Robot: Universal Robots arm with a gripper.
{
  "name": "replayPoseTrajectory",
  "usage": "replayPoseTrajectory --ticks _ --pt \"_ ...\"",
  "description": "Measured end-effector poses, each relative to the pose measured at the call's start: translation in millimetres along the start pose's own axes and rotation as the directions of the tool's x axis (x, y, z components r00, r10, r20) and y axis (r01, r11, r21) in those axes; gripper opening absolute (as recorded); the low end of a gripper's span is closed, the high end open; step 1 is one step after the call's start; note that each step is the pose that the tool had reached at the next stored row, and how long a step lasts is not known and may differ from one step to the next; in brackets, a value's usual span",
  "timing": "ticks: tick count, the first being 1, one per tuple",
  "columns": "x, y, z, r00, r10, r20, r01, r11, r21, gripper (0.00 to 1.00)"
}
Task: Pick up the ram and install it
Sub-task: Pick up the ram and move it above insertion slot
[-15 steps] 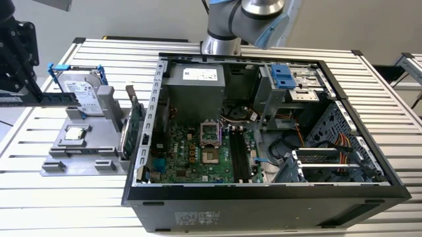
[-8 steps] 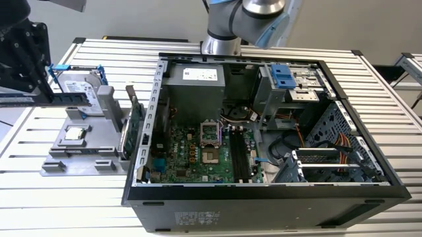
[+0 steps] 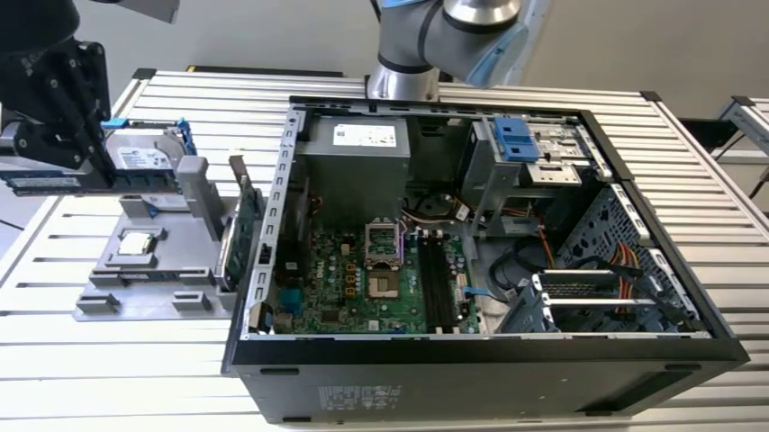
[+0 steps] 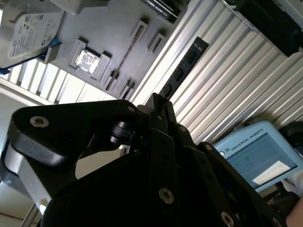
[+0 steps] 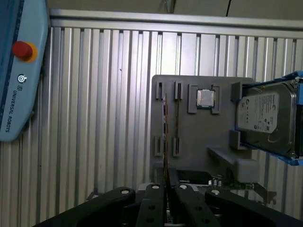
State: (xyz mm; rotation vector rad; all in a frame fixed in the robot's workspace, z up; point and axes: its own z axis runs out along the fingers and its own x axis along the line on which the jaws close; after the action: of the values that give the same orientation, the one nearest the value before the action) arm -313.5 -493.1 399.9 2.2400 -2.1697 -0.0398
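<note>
My black gripper [image 3: 99, 173] hangs at the exterior view's left, above the grey holder [image 3: 114, 301]. It is shut on the ram [image 3: 42, 183], a long thin dark stick held level and lifted off the holder. In the second wrist view the ram [image 4: 184, 68] sticks out past the fingers [image 4: 158, 123], showing its black chips. The first wrist view catches the ram [image 5: 165, 137] edge-on, running from the gripper [image 5: 166, 189] over the holder's narrow slots [image 5: 176, 118]. The open computer case [image 3: 481, 355] lies to the exterior view's right, with its motherboard [image 3: 360, 279] and dark memory slots [image 3: 438, 283] exposed.
On the holder sit a processor chip [image 3: 139, 243], a hard drive in a blue frame [image 3: 142, 157] and an upright green card [image 3: 247, 234]. The arm's base [image 3: 402, 81] stands behind the case. A pale blue teach pendant [image 5: 16, 71] lies on the slatted table [image 3: 121, 360].
</note>
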Motion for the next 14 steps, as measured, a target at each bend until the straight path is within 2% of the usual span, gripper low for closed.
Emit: replayPoseTrajectory --ticks 14 --pt "0.7 -22.8 -0.7 1.0000 0.000 0.0001 0.000 1.0000 -0.0029 0.00"
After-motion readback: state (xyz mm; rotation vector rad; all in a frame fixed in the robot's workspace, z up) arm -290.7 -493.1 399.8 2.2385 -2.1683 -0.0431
